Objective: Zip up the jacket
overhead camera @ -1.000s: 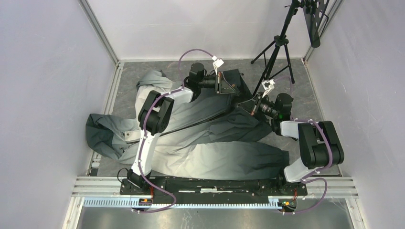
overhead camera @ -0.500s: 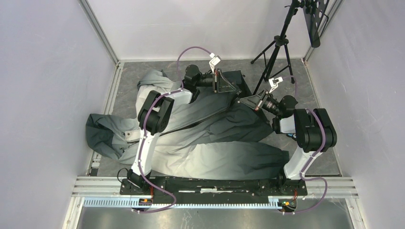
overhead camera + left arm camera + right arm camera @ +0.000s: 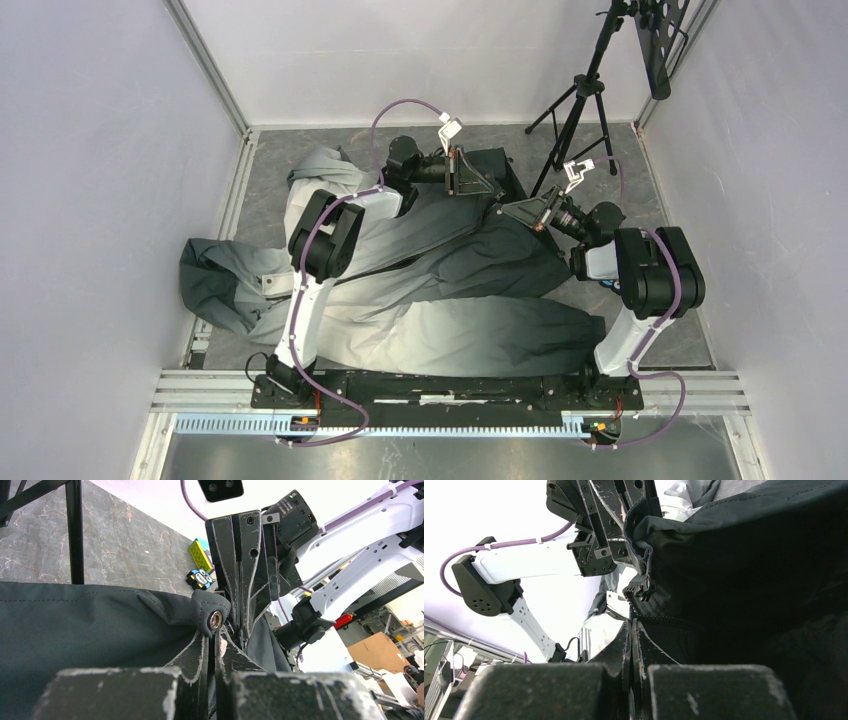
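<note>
The jacket (image 3: 440,300) lies spread over the mat, light grey on the left shading to dark charcoal at the far right. My left gripper (image 3: 462,176) is shut on the dark hem corner beside a metal snap (image 3: 216,620); its fingertips (image 3: 218,641) pinch that fabric. My right gripper (image 3: 522,211) is shut on the dark zipper edge just below the zipper slider (image 3: 644,592), its tips (image 3: 631,626) meeting at the line of teeth. The two grippers face each other closely, and each shows in the other's wrist view. The hem between them is lifted off the mat.
A black tripod (image 3: 581,98) stands at the back right, close behind my right gripper. White walls close in the left, back and right sides. An aluminium rail (image 3: 440,385) runs along the front. A small yellow-green box (image 3: 200,554) lies on the mat (image 3: 270,160).
My right wrist has swung up, lifting the dark zipper edge. My left gripper rose a little. Little moved in the last half second.
</note>
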`<state>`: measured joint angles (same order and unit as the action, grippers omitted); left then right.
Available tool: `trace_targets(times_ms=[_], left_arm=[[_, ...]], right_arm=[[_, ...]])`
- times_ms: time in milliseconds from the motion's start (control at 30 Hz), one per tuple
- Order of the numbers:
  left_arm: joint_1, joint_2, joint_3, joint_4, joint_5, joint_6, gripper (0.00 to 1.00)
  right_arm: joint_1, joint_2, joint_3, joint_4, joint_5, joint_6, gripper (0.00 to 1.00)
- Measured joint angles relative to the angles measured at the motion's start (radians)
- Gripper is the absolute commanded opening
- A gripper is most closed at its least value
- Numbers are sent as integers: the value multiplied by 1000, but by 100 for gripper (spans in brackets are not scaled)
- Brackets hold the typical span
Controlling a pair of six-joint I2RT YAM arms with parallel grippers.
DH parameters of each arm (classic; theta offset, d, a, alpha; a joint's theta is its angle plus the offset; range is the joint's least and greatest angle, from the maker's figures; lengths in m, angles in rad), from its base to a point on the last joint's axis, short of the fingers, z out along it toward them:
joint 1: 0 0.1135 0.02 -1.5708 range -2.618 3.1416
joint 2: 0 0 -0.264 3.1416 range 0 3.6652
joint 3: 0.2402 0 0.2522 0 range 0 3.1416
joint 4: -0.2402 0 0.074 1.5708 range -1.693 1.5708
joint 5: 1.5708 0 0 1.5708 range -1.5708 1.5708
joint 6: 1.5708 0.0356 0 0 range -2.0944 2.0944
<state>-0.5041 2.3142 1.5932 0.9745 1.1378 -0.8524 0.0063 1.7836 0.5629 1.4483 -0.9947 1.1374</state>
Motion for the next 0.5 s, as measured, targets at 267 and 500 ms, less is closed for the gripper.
trace_targets(times_ms=[267,500], left_arm=[[0,0,-5,27,2,-13,2],[0,0,-7,46,9,-27,2]], right_arm=[[0,23,0,6,0,18,0],[0,36,0,11,0,39,0]])
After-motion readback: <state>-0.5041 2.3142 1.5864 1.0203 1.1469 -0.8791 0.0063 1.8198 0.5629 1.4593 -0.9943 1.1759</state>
